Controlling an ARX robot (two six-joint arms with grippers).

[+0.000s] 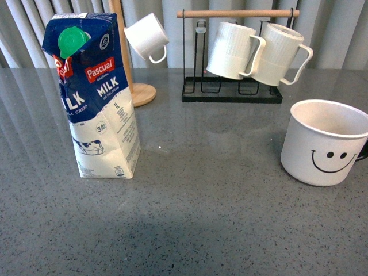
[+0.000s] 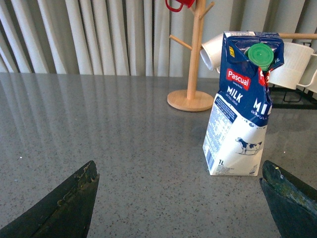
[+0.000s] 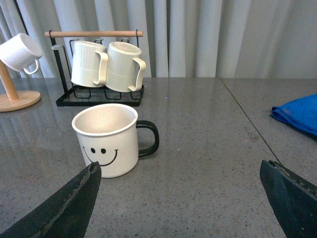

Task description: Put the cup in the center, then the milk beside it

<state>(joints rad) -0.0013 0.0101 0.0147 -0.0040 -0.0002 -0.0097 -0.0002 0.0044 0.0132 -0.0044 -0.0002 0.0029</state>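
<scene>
table (image 1: 201,230): grey, speckled, w/ a pale pleated curtain (image 1: 345,29) behind the far edge.
milk (image 1: 98,98): blue-and-white Pascual carton, upright on L side of table; green cap at top, cow pic low on the side.
cup (image 1: 322,144): wide white mug w/ black smiley, upright on R side of table, nearer than the rack; face turned to front cam, black handle pointing R and cut off by the frame edge.
milk vs cup: well apart, not touching, grey table top btwn them.
left pincer (image 2: 178,166): dark fingers spread wide, gripping nothing; milk stands beyond it, closer to one finger, untouched.
right pincer (image 3: 178,166): fingers spread wide, gripping nothing; cup stands just beyond one finger, untouched.
front cam: neither arm in view.
rack (image 1: 233,92): black wire w/ wooden top bar, far centre-R; two ribbed mugs (image 1: 233,50) hang on it, white handles.
mug tree (image 1: 141,93): wooden, far L, just behind milk; small white cup (image 1: 146,37) hangs tilted on a peg. Red item (image 2: 176,5) at its top, mostly out of frame, can't tell what.
blue cloth (image 3: 297,114): on table on cup's handle side, well apart from cup.
</scene>
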